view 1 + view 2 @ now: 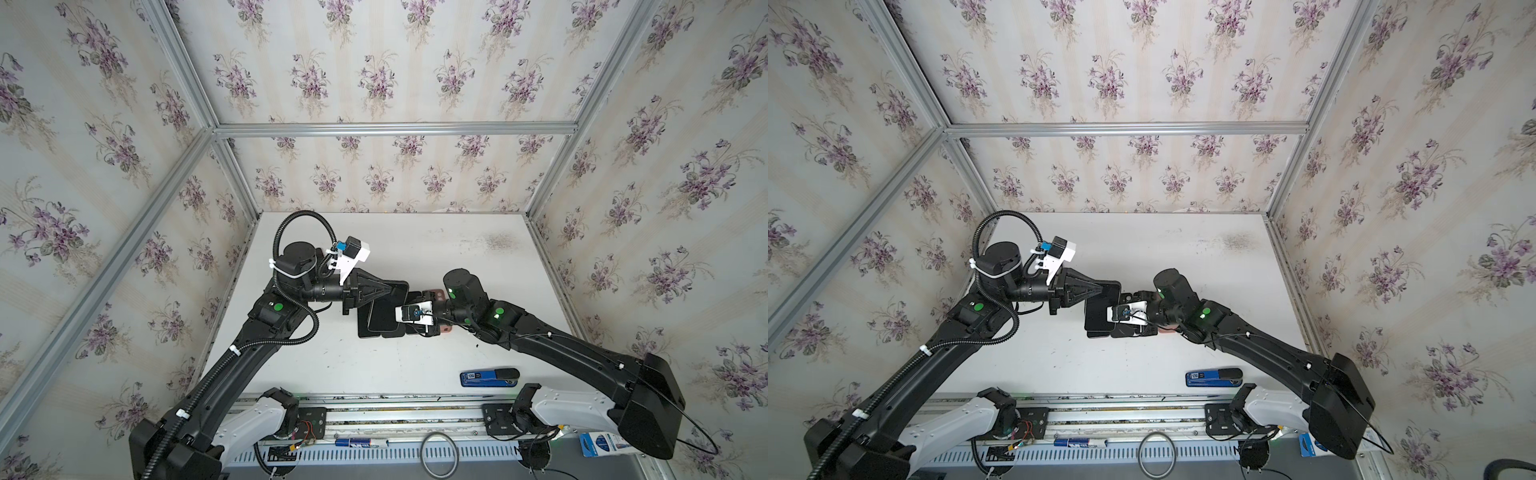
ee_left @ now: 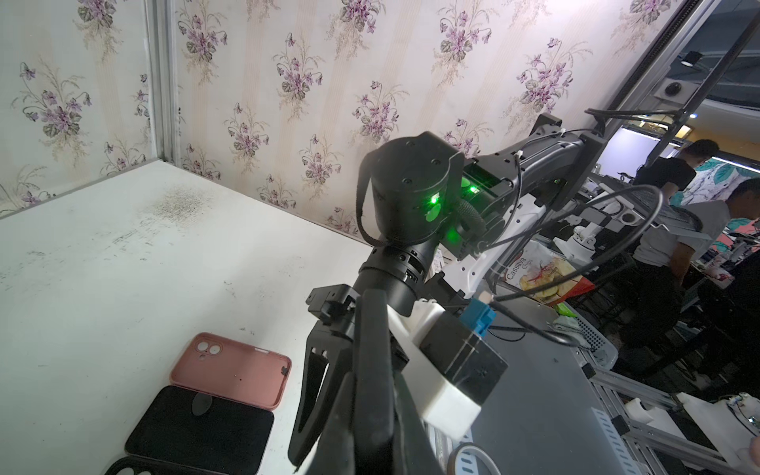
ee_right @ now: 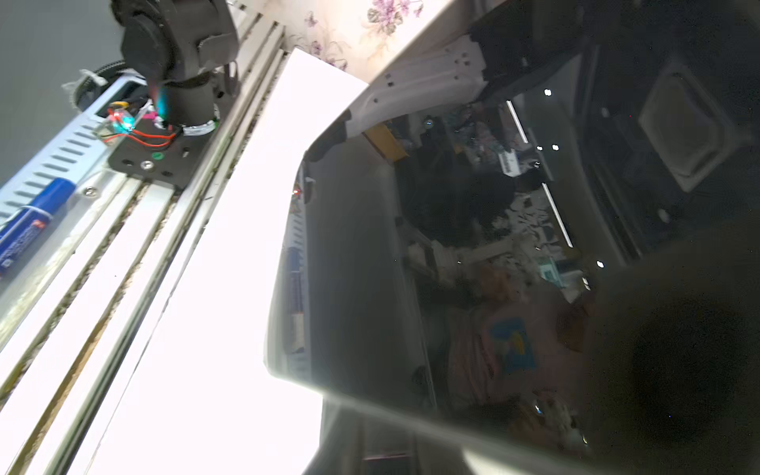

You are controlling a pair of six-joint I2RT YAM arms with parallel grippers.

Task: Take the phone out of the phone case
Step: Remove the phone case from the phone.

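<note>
In both top views a black phone case (image 1: 376, 330) (image 1: 1096, 332) is held tilted above the table's middle, with a dark phone (image 1: 382, 316) (image 1: 1098, 311) showing in it. My left gripper (image 1: 401, 291) (image 1: 1115, 289) is shut on the case's far corner. In the left wrist view the case (image 2: 370, 349) shows edge-on between the gripper's (image 2: 373, 374) fingers. My right gripper (image 1: 409, 316) is at the phone's right edge, its fingers hidden under its wrist camera. The right wrist view is filled by the glossy phone screen (image 3: 452, 267), and the jaws do not show.
A pink case (image 2: 230, 370) (image 1: 437, 294) lies on the table under the right arm. Beside it lie a black slab (image 2: 201, 427) and another black case (image 2: 123, 469). A blue and black stapler (image 1: 490, 377) sits near the front edge. Wallpapered walls close three sides.
</note>
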